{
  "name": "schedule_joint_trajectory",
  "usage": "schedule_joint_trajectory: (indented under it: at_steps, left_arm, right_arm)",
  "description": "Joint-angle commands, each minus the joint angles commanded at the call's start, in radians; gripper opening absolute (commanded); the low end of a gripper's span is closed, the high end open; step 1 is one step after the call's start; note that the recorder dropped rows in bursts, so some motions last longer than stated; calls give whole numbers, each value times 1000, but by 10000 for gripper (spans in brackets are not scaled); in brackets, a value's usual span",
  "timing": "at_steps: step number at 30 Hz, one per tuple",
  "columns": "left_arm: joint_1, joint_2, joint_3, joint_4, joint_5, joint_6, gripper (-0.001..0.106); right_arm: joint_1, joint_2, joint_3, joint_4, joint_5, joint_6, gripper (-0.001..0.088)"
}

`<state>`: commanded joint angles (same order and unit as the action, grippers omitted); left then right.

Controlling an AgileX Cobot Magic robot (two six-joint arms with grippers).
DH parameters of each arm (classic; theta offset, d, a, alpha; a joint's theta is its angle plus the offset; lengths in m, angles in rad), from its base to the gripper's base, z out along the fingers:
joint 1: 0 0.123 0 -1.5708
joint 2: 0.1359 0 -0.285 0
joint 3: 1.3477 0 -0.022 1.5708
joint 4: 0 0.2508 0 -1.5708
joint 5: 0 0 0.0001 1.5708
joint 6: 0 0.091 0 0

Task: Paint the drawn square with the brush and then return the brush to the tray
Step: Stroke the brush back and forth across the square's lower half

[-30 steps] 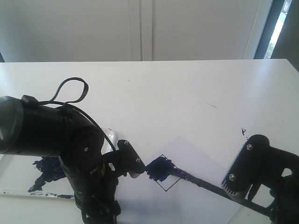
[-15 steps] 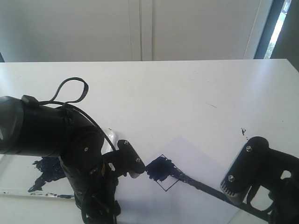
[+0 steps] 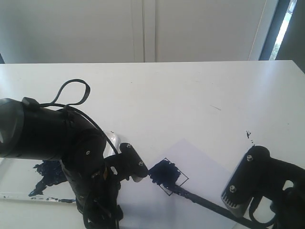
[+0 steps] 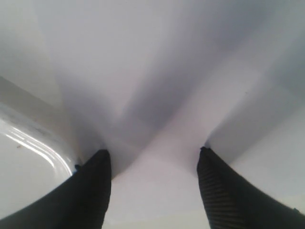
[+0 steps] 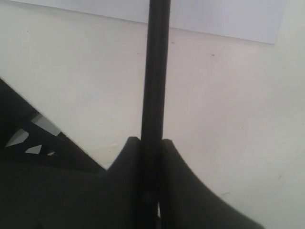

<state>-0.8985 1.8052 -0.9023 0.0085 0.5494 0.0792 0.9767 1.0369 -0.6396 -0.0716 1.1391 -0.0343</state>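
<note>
The brush (image 3: 205,202), a long thin black stick, is lying at a low slant over a white sheet of paper (image 3: 202,164). Its paint-loaded tip is resting on the drawn square (image 3: 167,174), which is turned like a diamond. Most of the square is already showing dark blue-black. The corner nearest the handle looks unfilled, so the painting step is probably under way.

The right gripper (image 5: 151,143) is clamping the brush's handle end between narrowly set jaws, and the shaft is running straight out from them. The painting tip is therefore sitting well out from the gripper, toward the middle of the table's near edge. The gripper itself is hanging over that edge's right-hand end. Holding the far end of the handle likely lets the arm sweep the tip without shadowing or smudging the wet paint.

The left gripper (image 4: 153,153) is standing with its jaws wide and nothing between them. Its two fingertips (image 4: 97,164) appear to be pressing down on a white surface just beside the square, probably pinning the paper against the brush's drag.

The tray (image 3: 16,174), clear plastic with a dark paint blotch, is waiting near the left end of the table's (image 3: 190,95) near edge. It is well apart from the brush, and the left arm is standing between them.
</note>
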Motion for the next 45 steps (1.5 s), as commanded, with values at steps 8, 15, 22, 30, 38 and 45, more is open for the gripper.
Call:
schedule_joint_trajectory:
  at_steps: [8,15,22,30,38,45]
  left_arm:
    - [0,0,0,0,0,0,600]
    - [0,0,0,0,0,0,600]
    - [0,0,0,0,0,0,600]
    - [0,0,0,0,0,0,600]
    - [0,0,0,0,0,0,600]
    - [0,0,0,0,0,0,600]
  right_arm:
    - [0,0,0,0,-5,0,0]
    - [0,0,0,-96,2,68,0]
    - [0,0,0,-174,33,129,0]
    - [0,0,0,-176,41,131,0]
    - [0,0,0,-126,68,117,0]
    - [0,0,0,-39,43,47,0]
